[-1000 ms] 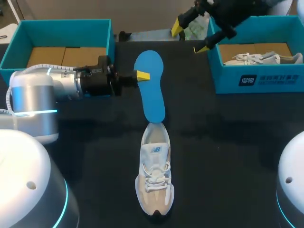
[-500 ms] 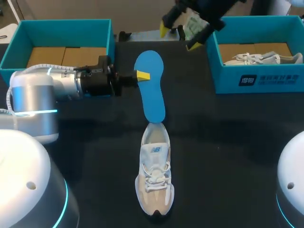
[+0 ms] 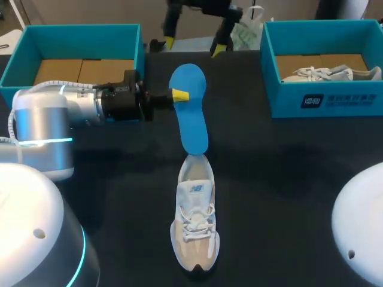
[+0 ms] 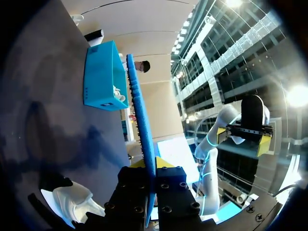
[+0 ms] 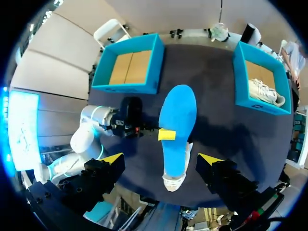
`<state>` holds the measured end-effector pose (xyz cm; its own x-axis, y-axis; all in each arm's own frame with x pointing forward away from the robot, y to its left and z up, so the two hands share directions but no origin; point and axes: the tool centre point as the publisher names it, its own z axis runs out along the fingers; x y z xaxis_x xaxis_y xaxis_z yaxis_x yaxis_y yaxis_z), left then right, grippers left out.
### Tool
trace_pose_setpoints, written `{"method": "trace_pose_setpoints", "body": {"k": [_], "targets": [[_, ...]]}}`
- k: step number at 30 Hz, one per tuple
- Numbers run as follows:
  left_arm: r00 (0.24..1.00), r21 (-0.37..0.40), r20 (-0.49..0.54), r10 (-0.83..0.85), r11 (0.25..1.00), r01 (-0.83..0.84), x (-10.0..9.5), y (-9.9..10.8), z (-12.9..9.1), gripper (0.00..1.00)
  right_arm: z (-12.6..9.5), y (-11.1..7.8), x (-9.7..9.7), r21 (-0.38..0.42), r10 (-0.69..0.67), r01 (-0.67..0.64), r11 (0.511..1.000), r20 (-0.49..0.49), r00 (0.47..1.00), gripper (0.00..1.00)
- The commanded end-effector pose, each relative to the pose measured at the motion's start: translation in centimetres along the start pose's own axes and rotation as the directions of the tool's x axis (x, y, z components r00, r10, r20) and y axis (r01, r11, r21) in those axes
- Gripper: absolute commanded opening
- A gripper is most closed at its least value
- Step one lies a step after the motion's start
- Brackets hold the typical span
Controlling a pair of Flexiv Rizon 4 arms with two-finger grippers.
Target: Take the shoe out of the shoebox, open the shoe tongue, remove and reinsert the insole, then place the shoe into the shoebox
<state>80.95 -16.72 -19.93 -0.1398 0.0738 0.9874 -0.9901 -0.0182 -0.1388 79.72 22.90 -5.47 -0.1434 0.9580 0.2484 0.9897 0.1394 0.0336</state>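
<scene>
Now the insole (image 3: 190,113): blue, thin, probably light and floppy; held mid-table, its near end in the air well above the shoe.
Hold: pinched only at its left edge; a second hold on the far end would likely stop it bending.
Left gripper (image 3: 179,94): clamped on that edge.
Right gripper (image 3: 192,45): fingers spread, holding nothing, above the table's far edge.
Shoe (image 3: 194,218): pale, soft-looking upper, toe pointing near.
Table (image 3: 287,179): dark, flat.
Room: left shoebox (image 3: 24,54) and right shoebox (image 3: 323,98) stand far back, well apart from the shoe.
</scene>
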Motion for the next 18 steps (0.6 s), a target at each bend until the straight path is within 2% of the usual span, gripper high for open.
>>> {"method": "trace_pose_setpoints", "body": {"k": [1,18], "targets": [[1.0,0.0,-0.002,0.0,1.0,0.0,-0.1,0.0,0.0,0.0,-0.2,-0.3,0.7,-0.017,-0.017,0.022,1.0,0.225,0.974,1.0],[1.0,0.0,-0.002,0.0,1.0,0.0,-0.1,0.0,0.0,0.0,1.1,-1.0,3.3,-0.054,0.023,-0.011,0.998,0.23,0.973,1.0]]}}
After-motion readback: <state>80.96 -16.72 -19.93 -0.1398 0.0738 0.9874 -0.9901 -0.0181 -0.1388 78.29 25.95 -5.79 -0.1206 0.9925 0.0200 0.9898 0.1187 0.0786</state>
